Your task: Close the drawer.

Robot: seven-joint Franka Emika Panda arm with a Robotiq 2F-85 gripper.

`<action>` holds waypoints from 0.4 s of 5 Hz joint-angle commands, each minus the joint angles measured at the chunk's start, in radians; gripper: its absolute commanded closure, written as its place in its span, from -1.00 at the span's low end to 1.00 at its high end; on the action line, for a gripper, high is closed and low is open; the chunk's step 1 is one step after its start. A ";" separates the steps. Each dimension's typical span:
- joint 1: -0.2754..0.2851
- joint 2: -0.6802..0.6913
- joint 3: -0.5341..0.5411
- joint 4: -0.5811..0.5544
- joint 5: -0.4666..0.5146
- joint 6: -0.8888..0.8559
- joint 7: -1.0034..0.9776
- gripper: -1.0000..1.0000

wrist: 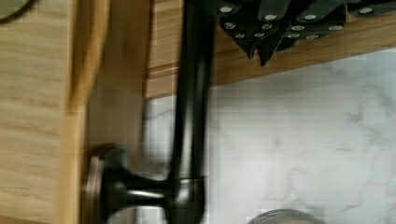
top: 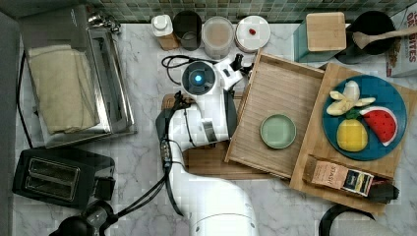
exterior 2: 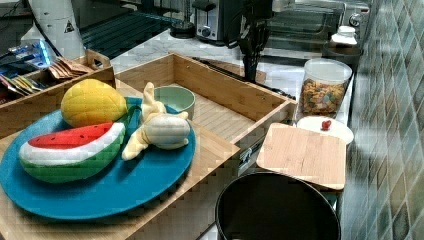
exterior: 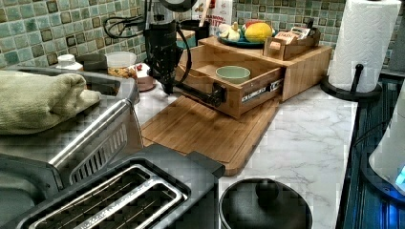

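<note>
- White marbled bench (top: 142,73) carries everything, with green tile behind it.
- Pulled-out drawer (top: 275,88), a shallow light-wood tray with raised walls and a striped-grain floor, sits mid-bench over a darker cutting board (exterior: 205,131) and holds a green bowl (top: 278,131).
- Its dark bar handle (wrist: 191,93) runs along the front.
- Gripper (exterior: 168,88) hangs just beside that handle, fingertips together, holding nothing.

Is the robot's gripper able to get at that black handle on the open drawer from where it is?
Probably yes. The gripper hangs right by one end of the black handle on the drawer front, with nothing between them.
</note>
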 commanded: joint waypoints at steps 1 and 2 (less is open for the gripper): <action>-0.131 -0.031 -0.016 -0.019 0.117 0.004 -0.183 1.00; -0.128 -0.030 -0.047 -0.038 0.107 0.006 -0.151 1.00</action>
